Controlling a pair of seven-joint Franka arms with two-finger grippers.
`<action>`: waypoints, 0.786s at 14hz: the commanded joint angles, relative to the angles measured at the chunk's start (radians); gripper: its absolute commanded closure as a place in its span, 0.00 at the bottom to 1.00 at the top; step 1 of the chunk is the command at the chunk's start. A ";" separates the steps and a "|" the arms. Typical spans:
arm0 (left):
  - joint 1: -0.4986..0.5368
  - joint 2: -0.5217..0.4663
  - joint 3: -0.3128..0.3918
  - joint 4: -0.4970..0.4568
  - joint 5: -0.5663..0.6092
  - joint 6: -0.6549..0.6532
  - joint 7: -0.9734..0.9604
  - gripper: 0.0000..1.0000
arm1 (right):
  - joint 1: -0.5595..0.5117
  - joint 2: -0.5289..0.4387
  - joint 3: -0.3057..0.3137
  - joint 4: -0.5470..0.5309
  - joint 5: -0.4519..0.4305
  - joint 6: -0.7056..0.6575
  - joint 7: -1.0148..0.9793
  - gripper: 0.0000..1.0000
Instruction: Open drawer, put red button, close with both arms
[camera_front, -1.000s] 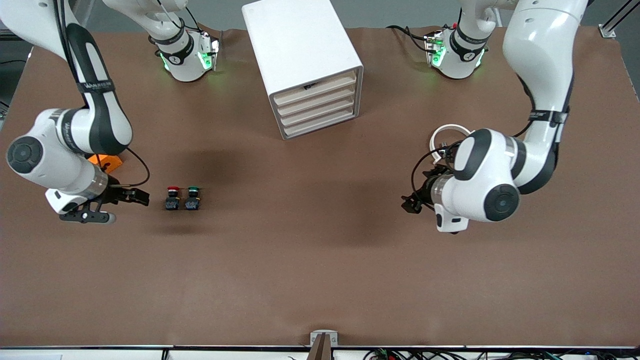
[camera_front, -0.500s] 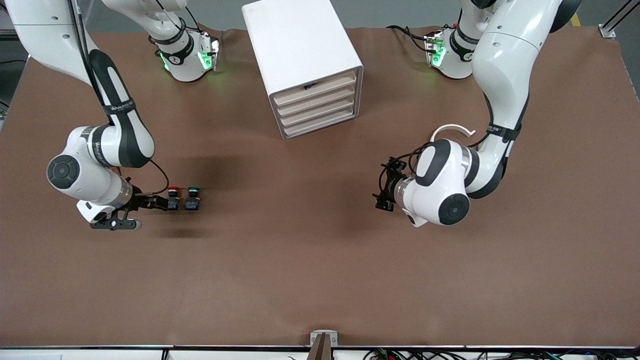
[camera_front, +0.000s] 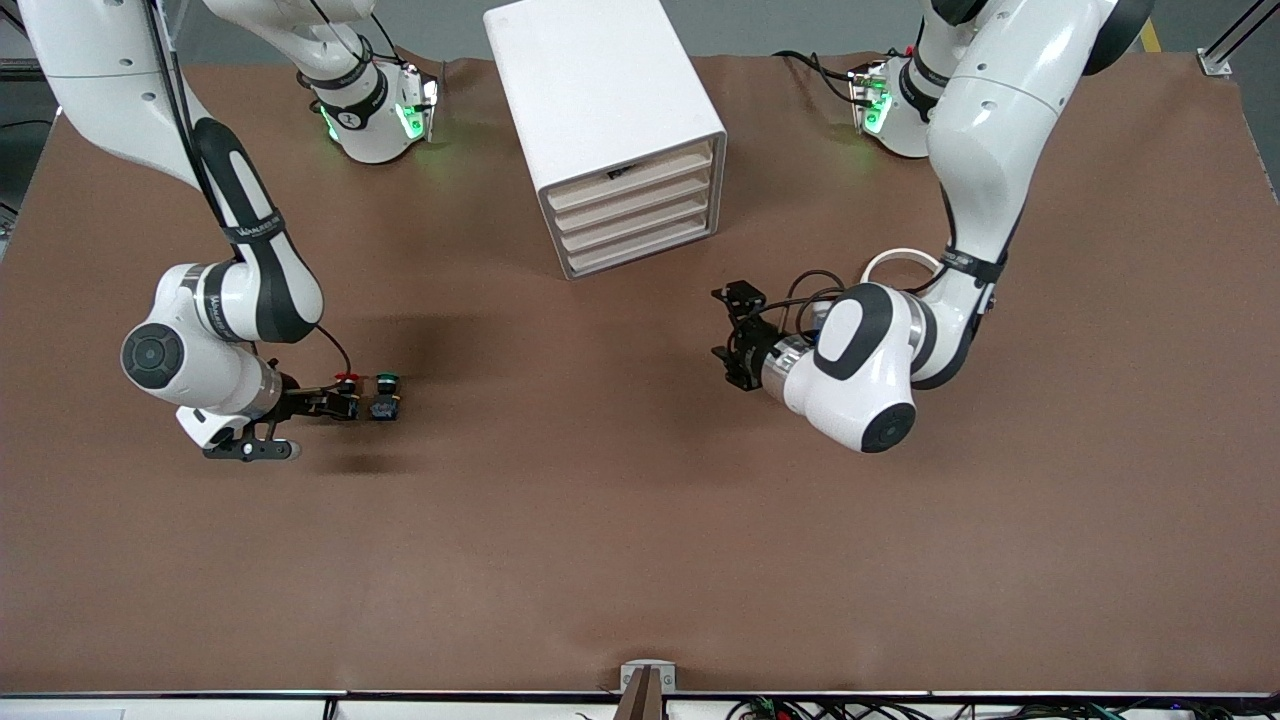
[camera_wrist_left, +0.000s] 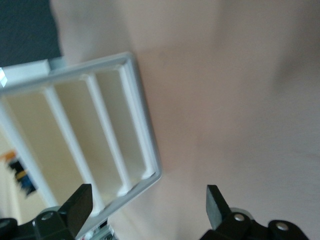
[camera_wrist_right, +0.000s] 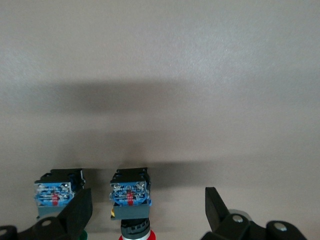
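The red button (camera_front: 347, 381) stands on the brown table toward the right arm's end, beside the green-capped button (camera_front: 386, 396). My right gripper (camera_front: 338, 402) is low at the red button, open, its fingers on either side of it. In the right wrist view the red button (camera_wrist_right: 131, 197) sits between the open fingers, not gripped, and the green button (camera_wrist_right: 54, 192) is just outside one finger. The white drawer cabinet (camera_front: 610, 120) has all its drawers (camera_front: 632, 213) shut. My left gripper (camera_front: 730, 338) is open and empty over the table, facing the cabinet front (camera_wrist_left: 100, 145).
A white cable loop (camera_front: 900, 260) lies by the left arm's wrist. The arm bases (camera_front: 370, 115) glow green at the table's far edge. Bare brown table (camera_front: 620, 520) stretches nearer to the front camera.
My right gripper has moved in from the table's end to straddle the red button. My left gripper has swung toward the drawer cabinet. Both buttons have stayed put.
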 joint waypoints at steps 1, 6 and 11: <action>-0.028 0.023 0.004 0.018 -0.092 -0.023 -0.118 0.00 | 0.004 -0.005 0.002 -0.032 -0.013 0.010 -0.004 0.00; -0.076 0.069 0.005 0.021 -0.113 -0.125 -0.222 0.00 | 0.016 0.022 0.002 -0.038 -0.013 0.013 -0.004 0.00; -0.097 0.094 0.004 0.020 -0.192 -0.168 -0.222 0.13 | 0.024 0.042 0.002 -0.036 -0.013 0.019 -0.006 0.00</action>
